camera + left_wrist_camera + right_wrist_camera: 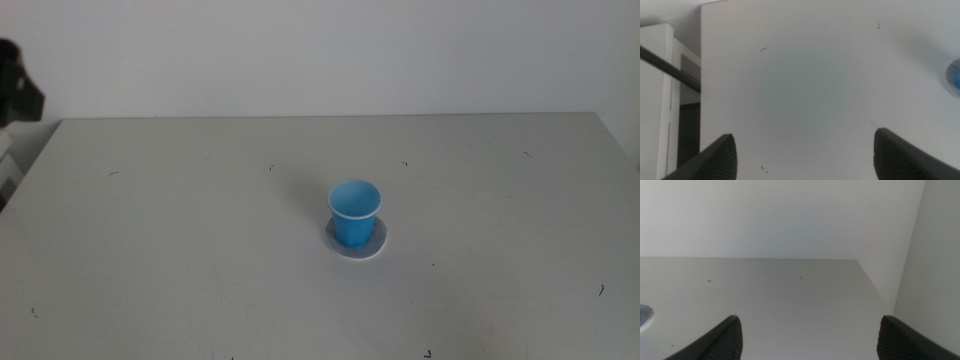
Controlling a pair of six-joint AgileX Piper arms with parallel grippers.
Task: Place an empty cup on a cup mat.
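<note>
The bright blue cup (354,211) stands upright and empty on the round grey cup mat (372,244), right of the table's middle. A sliver of the cup (955,79) shows at the edge of the left wrist view. An edge of the mat (645,317) shows in the right wrist view. My left gripper (805,155) is open and empty above bare table, away from the cup. My right gripper (807,337) is open and empty above bare table. Only a bit of my left arm shows in the middle view.
The grey table (180,250) has small dark specks. A dark bar shows at the far left beyond the table. A white wall stands behind, and a white panel (935,255) beside the table's right edge.
</note>
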